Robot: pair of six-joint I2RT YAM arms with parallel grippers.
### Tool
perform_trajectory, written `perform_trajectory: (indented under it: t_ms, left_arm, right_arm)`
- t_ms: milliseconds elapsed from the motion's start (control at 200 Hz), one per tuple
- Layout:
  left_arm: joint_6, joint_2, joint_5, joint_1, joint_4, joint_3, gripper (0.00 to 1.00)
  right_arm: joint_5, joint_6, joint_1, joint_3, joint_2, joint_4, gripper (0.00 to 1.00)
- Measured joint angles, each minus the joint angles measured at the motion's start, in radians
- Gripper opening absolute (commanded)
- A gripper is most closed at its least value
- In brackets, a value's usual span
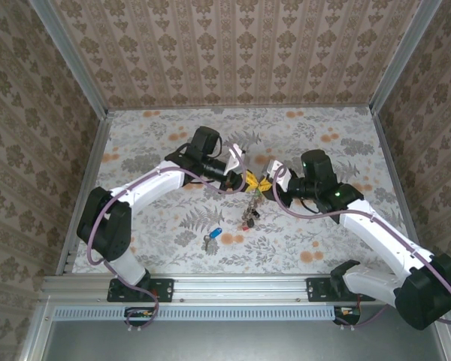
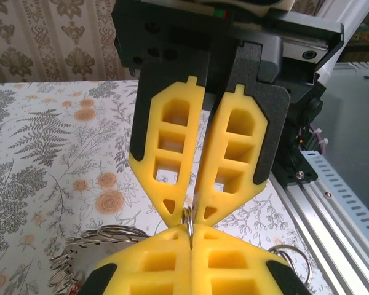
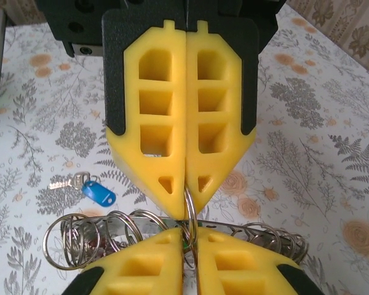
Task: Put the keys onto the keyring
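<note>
Worktop (image 3: 332, 184): floral, walled in.
Left fingers (image 3: 178, 110): clamped on the keyring (image 3: 120, 224).
Right fingers (image 3: 234, 243): narrow, closing around the same wire.
Risk: we judge opposing pulls could slip it; blue key (image 3: 98, 193) lies loose.

The top camera is looking steeply down from above and behind the arm bases, taking in the whole table (image 1: 323, 248) from afar. The left wrist camera is riding just behind the left gripper (image 2: 190, 236), facing the right gripper (image 2: 192, 212) head-on from very near. The right wrist camera is staring back the opposite way. All three are sharing the keyring (image 1: 249, 213) where the grippers are meeting.
</note>
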Motion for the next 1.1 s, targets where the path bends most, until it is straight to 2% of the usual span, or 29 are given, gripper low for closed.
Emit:
perform_trajectory:
  t_ms: [170, 270, 395, 540, 715, 1100]
  left_arm:
    - [-0.013, 0.0, 0.026, 0.007, 0.032, -0.002, 0.0]
    - [0.008, 0.0, 0.018, 0.006, 0.014, 0.0, 0.0]
    - [0.06, 0.0, -0.019, -0.006, -0.043, 0.016, 0.17]
    - [0.113, -0.002, -0.066, -0.018, -0.117, 0.038, 0.21]
    - [0.155, -0.002, -0.114, -0.019, -0.193, 0.061, 0.23]
    - [0.183, -0.002, -0.168, -0.039, -0.238, 0.096, 0.23]
  right_arm:
    - [-0.009, 0.032, -0.007, -0.012, -0.018, 0.032, 0.01]
    - [-0.01, 0.029, -0.007, -0.012, -0.018, 0.024, 0.0]
    - [-0.01, 0.018, -0.007, -0.004, -0.018, -0.012, 0.0]
    - [-0.001, -0.01, -0.007, 0.037, -0.006, -0.088, 0.0]
    - [0.001, -0.044, -0.006, 0.082, 0.016, -0.141, 0.0]
    - [0.009, -0.089, 0.001, 0.134, 0.049, -0.219, 0.01]
